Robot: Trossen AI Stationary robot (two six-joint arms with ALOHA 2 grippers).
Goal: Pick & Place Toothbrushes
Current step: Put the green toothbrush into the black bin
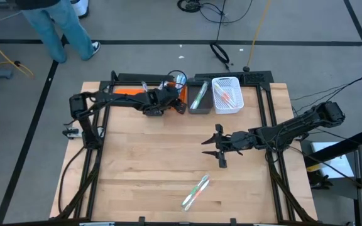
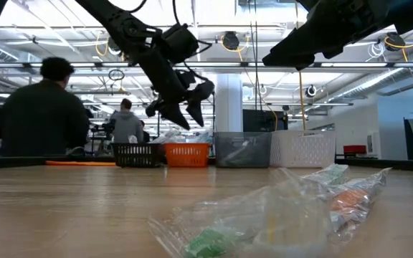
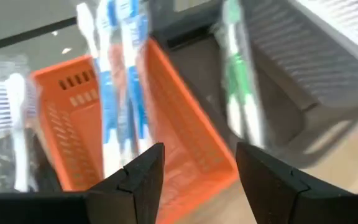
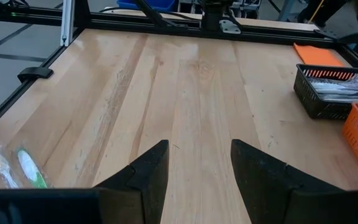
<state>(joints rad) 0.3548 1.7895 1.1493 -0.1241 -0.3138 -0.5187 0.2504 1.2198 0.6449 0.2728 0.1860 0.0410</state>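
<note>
Left pincer (image 1: 176,100): jaws apart, empty, above orange bin (image 1: 180,95), far edge. Wrapped toothbrushes (image 1: 195,192): on desk (image 1: 137,163), near edge, long axis diagonal. Right pincer (image 1: 213,145): jaws apart, empty, mid-desk, the nearer arm.

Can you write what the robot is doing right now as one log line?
left gripper: open over orange bin | right gripper: open, mid-table, empty | wrapped toothbrushes: on table

toothbrushes (image 1: 195,192) near edge; bins (image 1: 227,95) far
</note>
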